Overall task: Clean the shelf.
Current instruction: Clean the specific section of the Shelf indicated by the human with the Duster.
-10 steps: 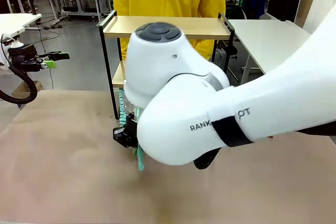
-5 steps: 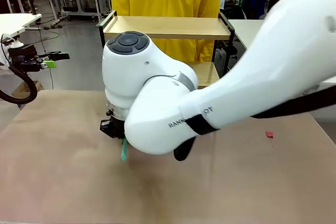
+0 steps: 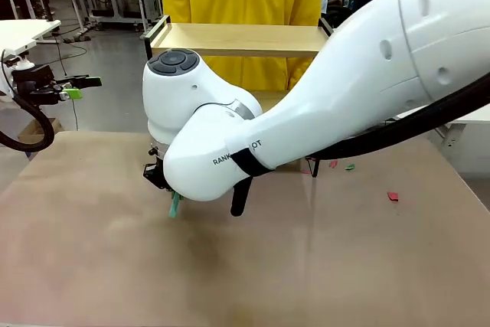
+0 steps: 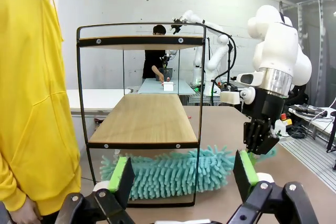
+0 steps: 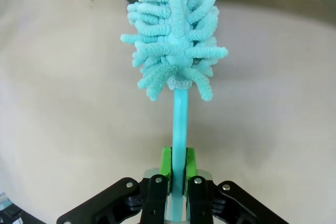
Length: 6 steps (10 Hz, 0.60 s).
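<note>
Under the shelf's (image 4: 144, 119) lower board a duster (image 4: 173, 174) is lying, the right claw (image 5: 177, 174) clamping its handle (image 5: 179, 124); the left claw (image 4: 184, 171) is gaping empty, a person (image 4: 31, 103) standing alongside.

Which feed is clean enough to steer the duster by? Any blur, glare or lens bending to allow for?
Front view: sharp and evenly lit, but the right arm looms close, hiding much of the shelf, soft shadow on the table. Left wrist view: wide lens bows the shelf's frame, ceiling glare at top. Right wrist view: duster crisp in the shut right hand.
</note>
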{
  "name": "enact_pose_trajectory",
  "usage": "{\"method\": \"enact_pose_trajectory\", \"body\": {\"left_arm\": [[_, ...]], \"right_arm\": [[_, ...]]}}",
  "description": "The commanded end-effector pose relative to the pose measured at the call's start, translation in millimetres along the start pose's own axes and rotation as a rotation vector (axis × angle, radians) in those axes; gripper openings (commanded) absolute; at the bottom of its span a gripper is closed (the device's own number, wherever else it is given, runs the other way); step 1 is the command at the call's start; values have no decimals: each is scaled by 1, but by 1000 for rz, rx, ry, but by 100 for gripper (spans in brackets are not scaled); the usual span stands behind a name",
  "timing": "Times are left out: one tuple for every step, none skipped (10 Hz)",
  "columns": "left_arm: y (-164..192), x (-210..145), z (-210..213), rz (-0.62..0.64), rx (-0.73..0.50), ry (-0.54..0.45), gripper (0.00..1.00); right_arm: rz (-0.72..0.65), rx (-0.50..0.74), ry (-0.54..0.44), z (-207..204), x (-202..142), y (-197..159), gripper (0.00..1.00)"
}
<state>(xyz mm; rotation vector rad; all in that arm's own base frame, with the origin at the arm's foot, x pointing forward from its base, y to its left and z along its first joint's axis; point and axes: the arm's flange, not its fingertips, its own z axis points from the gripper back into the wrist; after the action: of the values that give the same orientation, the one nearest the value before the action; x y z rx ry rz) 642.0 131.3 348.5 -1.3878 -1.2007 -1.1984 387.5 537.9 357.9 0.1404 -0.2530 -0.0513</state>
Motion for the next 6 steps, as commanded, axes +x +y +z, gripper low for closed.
{"method": "enact_pose_trajectory", "body": {"left_arm": [[-3,1,-1,-13,-6,5,100],[-3,1,-1,-13,-6,5,100],[-3,1,-1,-13,-6,5,100],[-3,1,-1,-13,-6,5,100],[-3,1,-1,-13,-6,5,100],[-3,1,-1,-13,-6,5,100]], "right_arm": [[-4,-38,5,-4,4,8,13],[18,-53,30,-12,10,4,13],[97,-72,85,-9,1,9,13],[-3,-36,12,-11,5,-2,13],[-3,-36,12,-11,5,-2,13],[-3,-36,12,-11,5,-2,13]]}}
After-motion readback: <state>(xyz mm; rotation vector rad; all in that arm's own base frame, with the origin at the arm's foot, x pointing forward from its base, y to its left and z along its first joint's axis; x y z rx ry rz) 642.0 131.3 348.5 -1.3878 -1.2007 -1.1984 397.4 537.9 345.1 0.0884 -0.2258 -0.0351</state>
